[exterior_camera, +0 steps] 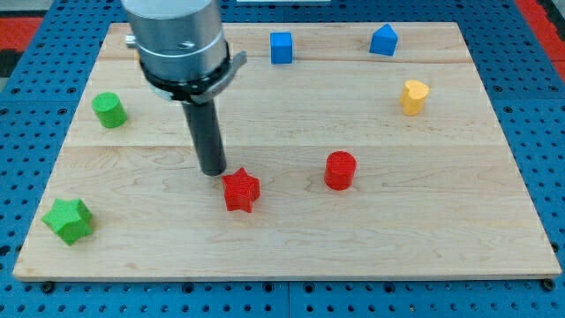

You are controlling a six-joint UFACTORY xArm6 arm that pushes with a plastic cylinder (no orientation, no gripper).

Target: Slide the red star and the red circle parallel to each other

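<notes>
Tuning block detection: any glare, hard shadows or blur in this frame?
Camera view: lighting even, no glare on the wooden board; shadows soft and short beside the red star and red circle; blocks sharp; the arm's metal housing, cropped at the view's top, shows mild highlights; my tip sits just upper-left of the star.

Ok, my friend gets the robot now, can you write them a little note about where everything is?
My tip sits on the board just up-left of the red star, about touching it.
The red circle stands apart, to the star's right and slightly higher in the view.
Done: tip is at the star.
Left: nudge the star, probably toward the view's top a bit, so both reds line up side by side.
</notes>
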